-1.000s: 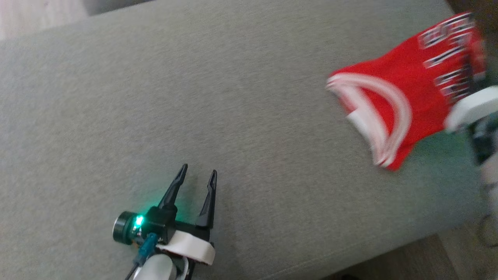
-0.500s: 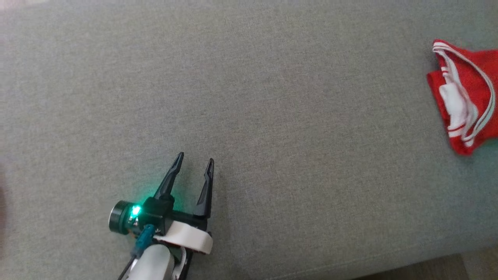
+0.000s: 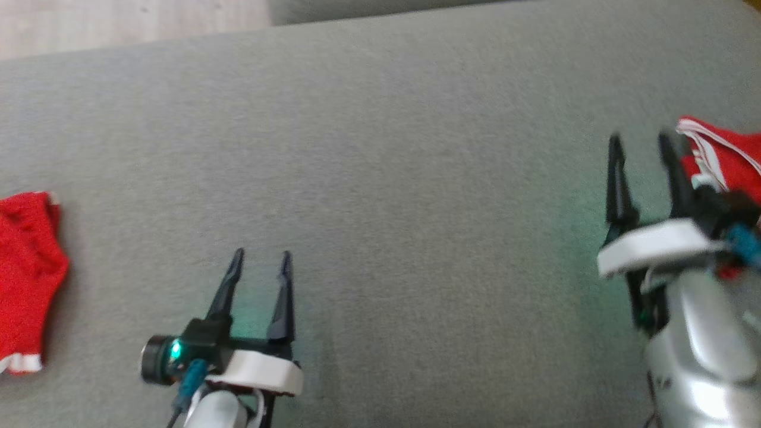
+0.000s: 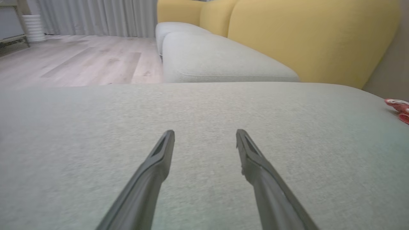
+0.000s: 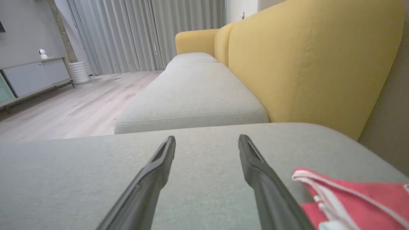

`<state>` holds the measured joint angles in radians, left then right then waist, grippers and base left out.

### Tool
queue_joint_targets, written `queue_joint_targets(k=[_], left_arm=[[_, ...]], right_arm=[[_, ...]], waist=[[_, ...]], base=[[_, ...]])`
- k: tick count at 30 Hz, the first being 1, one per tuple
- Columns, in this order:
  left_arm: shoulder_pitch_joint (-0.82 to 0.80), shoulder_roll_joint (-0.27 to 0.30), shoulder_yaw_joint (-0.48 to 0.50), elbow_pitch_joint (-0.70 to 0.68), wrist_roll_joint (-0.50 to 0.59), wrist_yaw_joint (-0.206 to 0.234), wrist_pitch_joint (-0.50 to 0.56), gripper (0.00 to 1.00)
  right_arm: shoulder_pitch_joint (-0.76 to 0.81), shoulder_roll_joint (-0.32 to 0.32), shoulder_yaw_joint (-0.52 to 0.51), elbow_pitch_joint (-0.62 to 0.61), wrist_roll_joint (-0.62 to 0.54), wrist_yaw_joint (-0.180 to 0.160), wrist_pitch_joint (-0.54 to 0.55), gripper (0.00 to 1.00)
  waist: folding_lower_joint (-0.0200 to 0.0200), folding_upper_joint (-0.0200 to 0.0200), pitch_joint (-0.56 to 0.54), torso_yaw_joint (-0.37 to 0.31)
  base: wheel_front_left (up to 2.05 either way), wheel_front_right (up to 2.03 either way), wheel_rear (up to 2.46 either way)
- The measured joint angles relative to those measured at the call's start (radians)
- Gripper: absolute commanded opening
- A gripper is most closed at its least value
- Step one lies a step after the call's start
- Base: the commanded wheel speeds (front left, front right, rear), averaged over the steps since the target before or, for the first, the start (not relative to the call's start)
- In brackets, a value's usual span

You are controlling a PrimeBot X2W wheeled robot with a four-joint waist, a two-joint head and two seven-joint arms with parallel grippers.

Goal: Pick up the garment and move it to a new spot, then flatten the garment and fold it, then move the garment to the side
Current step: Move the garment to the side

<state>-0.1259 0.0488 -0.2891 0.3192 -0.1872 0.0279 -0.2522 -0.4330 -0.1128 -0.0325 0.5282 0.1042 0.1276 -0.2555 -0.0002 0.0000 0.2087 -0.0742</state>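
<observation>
With the left gripper point(image 3: 262, 254) and right gripper point(image 3: 640, 138) both spread empty, the right should be drawn back and to the left, away from the garment point(image 3: 728, 157).

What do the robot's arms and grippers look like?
The left gripper and right gripper each have two long, black, tapering fingers on a black base with a white collar. Beside the left one sit a round dark module with a green light and a teal cable plug. The right forearm is glossy silver-grey.
</observation>
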Motion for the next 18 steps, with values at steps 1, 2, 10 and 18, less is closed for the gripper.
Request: queue_joint_targets(k=[1, 2, 10, 18], left_arm=[[0.007, 0.0, 0.01, -0.001, -0.003, 0.004, 0.0, 1.0], [0.014, 0.0, 0.023, 0.0, -0.01, 0.008, 0.0, 1.0], [0.056, 0.0, 0.077, 0.012, -0.025, 0.016, 0.0, 1.0], [0.103, 0.001, 0.1, 0.018, -0.051, 0.026, 0.0, 1.0]], right_arm=[[0.035, 0.012, 0.0, -0.015, 0.016, 0.0, 0.0, 1.0], [0.065, 0.021, 0.002, -0.028, 0.023, 0.0, 0.0, 1.0], [0.252, 0.057, 0.021, -0.068, 0.017, 0.0, 0.0, 1.0], [0.302, 0.062, 0.044, -0.085, 0.035, 0.0, 0.0, 1.0]], waist=[[0.0, 0.0, -0.009, 0.011], [0.0, 0.0, -0.019, 0.022], [0.0, 0.0, -0.091, 0.087], [0.0, 0.0, -0.143, 0.118]], base=[[0.0, 0.0, 0.0], [0.0, 0.0, 0.0], [0.0, 0.0, 0.0], [0.0, 0.0, 0.0]])
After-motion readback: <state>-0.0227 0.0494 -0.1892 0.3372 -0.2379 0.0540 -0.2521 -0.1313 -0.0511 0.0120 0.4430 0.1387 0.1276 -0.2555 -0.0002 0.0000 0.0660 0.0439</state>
